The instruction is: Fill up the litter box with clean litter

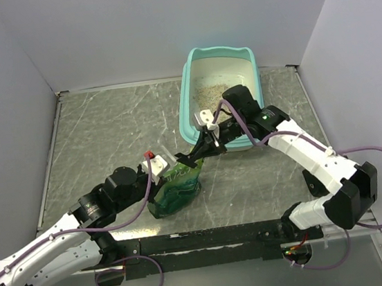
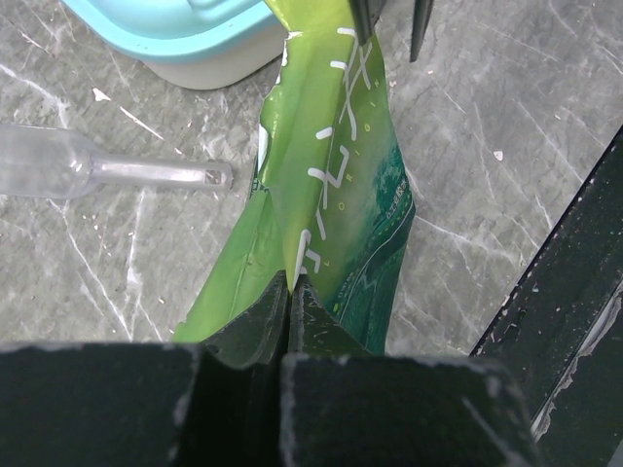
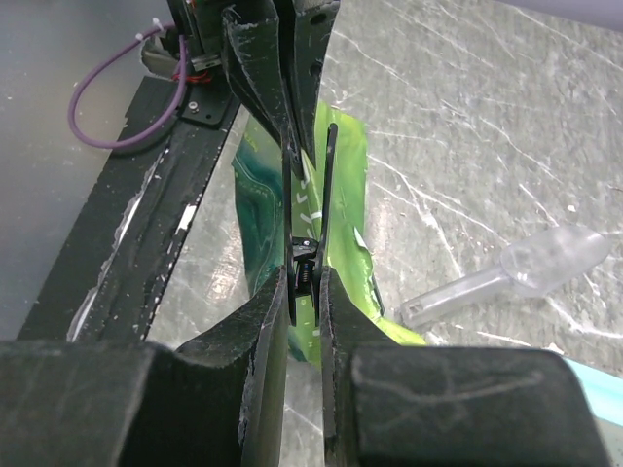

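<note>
The teal litter box [image 1: 188, 87] stands at the back centre, with beige clean litter [image 1: 211, 90] spread on its white floor. In front of it a green crinkled pouch [image 1: 176, 191] stands on the table. My left gripper [image 2: 290, 290] is shut on the pouch's [image 2: 336, 185] top edge. My right gripper [image 3: 305, 284] is shut on black spring scissors [image 3: 310, 209]. The scissors' two thin blades straddle the pouch's [image 3: 343, 185] top edge. In the top view the right gripper [image 1: 204, 147] sits just in front of the box's near left corner.
A clear plastic scoop [image 2: 92, 168] lies on the grey marble-pattern table left of the pouch, near the box's corner [image 2: 185, 34]. The black base rail [image 1: 210, 238] runs along the near edge. White walls enclose the table on three sides.
</note>
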{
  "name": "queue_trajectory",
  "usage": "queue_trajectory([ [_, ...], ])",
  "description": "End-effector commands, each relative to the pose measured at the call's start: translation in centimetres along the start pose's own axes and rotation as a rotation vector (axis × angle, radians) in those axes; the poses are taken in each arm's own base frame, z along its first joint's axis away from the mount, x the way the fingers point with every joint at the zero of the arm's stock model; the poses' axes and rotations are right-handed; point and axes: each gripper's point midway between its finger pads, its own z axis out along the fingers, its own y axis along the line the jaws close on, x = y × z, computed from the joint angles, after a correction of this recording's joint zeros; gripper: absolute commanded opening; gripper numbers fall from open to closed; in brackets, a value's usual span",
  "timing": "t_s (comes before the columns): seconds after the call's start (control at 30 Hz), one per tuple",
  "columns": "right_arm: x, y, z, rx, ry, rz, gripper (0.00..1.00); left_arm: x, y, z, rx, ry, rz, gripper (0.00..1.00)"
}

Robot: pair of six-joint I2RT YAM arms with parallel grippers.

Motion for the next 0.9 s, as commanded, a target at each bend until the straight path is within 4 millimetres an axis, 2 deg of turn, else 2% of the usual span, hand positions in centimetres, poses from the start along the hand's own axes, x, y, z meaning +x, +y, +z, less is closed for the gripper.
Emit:
queue_trajectory([
  [0.0, -2.4, -0.9, 0.3, -0.036, -0.084, -0.150, 0.00, -2.1, 0.3, -0.3, -0.020, -0.081, -0.029, 0.01],
  [0.13, -2.7, -1.0, 0.7, -0.059, -0.105, -0.178, 0.00, -2.2, 0.3, -0.2, -0.020, -0.078, -0.034, 0.01],
  [0.4, -1.7, -1.7, 1.8, -0.081, -0.073, -0.165, 0.00, -2.3, 0.3, -0.4, -0.015, -0.089, -0.039, 0.01],
  [0.6, -0.5, -1.7, 2.3, -0.100, -0.010, -0.150, 0.00, -2.4, 0.3, -0.5, -0.015, -0.098, -0.041, 0.01],
  [0.87, 2.4, -1.1, 2.4, -0.092, 0.143, -0.140, 0.00, -2.5, 0.6, -0.7, -0.033, -0.102, -0.050, 0.01],
])
